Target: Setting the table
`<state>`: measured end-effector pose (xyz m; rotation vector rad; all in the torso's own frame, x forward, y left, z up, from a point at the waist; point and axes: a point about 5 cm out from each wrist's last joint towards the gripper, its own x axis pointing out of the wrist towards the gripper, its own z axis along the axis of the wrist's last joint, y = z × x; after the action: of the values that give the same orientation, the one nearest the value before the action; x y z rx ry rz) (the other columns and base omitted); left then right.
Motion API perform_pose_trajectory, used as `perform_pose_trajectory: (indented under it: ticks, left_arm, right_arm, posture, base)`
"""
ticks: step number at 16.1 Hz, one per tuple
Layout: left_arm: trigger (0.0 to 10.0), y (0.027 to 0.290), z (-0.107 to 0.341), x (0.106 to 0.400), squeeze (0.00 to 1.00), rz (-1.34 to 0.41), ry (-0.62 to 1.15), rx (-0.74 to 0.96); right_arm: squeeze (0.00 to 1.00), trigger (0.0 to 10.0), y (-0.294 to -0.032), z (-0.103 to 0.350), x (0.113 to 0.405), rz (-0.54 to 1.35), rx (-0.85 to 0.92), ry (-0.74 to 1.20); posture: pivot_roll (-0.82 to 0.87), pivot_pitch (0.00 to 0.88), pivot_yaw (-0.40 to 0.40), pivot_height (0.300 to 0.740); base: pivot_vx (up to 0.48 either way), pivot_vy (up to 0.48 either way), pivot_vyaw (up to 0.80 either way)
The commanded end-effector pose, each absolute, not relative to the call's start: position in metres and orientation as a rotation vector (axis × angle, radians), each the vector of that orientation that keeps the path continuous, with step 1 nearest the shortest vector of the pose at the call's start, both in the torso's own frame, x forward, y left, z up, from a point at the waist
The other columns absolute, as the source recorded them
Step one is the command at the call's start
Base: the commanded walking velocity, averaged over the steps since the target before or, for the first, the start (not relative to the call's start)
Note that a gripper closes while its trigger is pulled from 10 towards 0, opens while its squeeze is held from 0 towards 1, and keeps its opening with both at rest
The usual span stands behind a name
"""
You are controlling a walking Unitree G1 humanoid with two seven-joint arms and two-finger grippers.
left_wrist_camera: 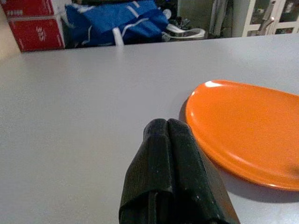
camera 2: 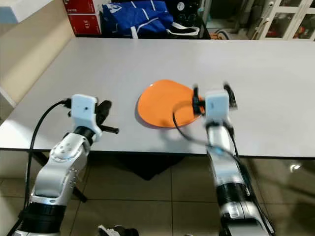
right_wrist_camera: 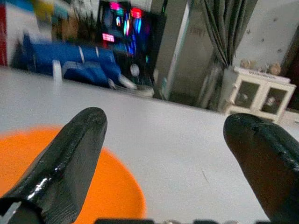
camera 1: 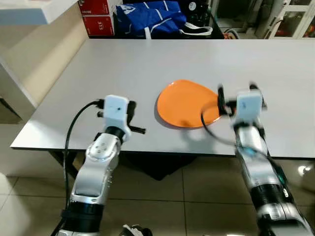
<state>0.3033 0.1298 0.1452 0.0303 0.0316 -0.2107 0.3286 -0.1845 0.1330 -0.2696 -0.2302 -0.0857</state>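
Observation:
An orange plate (camera 1: 187,104) lies flat on the grey table (camera 1: 147,64), near its front edge. My left gripper (camera 1: 132,109) hovers low over the table just left of the plate. It is shut, fingers pressed together with nothing held (left_wrist_camera: 167,125). My right gripper (camera 1: 237,90) is at the plate's right rim, blurred with motion. It is open, with both fingers (right_wrist_camera: 84,140) spread wide above the table. The plate (right_wrist_camera: 32,158) lies under and beside its left finger. I cannot tell whether that finger touches the plate.
A blue bag (camera 1: 147,17) and red boxes (camera 1: 98,14) sit behind the table's far edge. A white cabinet (camera 1: 295,17) stands at the back right and a pale counter (camera 1: 29,12) at the left. Tiled floor (camera 1: 162,206) lies below the near edge.

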Motion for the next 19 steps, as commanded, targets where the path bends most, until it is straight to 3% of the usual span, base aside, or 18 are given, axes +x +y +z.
perform_pose_trajectory:
  ticks: [1,2,3,4,6,8,19]
  left_arm:
    - [10.0,0.133,0.144,0.304,0.00,-0.195,0.028,0.018]
    - [10.0,0.136,0.141,0.304,0.00,-0.179,0.026,0.018]
    - [10.0,0.138,0.141,0.302,0.00,-0.160,0.033,-0.031]
    - [10.0,0.139,0.145,0.298,0.00,-0.178,0.005,-0.091]
    - [10.0,0.143,0.146,0.293,0.00,-0.160,0.005,-0.030]
    - [10.0,0.148,0.146,0.295,0.00,-0.118,0.009,-0.089]
    - [10.0,0.142,0.146,0.299,0.00,-0.108,0.001,-0.106]
  right_arm:
    - [1.00,10.0,-0.183,0.133,0.321,-0.056,-0.289,-0.231]
    - [1.00,10.0,-0.183,0.125,0.310,-0.048,-0.304,-0.208]
    - [0.63,10.0,-0.180,0.117,0.301,0.009,-0.284,-0.171]
    - [0.00,10.0,-0.181,0.114,0.294,-0.005,-0.285,-0.164]
    - [0.00,10.0,-0.172,0.115,0.291,0.002,-0.287,-0.173]
    - [0.00,10.0,-0.163,0.115,0.299,0.009,-0.219,-0.165]
    - [0.00,10.0,-0.157,0.122,0.312,0.071,-0.194,-0.130]
  posture:
    - [-0.11,0.000,0.046,0.740]
    - [-0.10,0.000,0.044,0.740]
    - [-0.10,0.000,0.045,0.740]
    - [-0.09,0.000,0.048,0.740]
    - [-0.09,0.000,0.055,0.740]
    - [-0.08,0.000,0.060,0.740]
    - [-0.07,0.000,0.035,0.740]
  base:
    - [0.000,0.000,0.00]
    - [0.000,0.000,0.00]
    - [0.000,0.000,0.00]
    - [0.000,0.000,0.00]
    - [0.000,0.000,0.00]
    - [-0.191,0.000,0.00]
    - [-0.058,0.452,0.00]
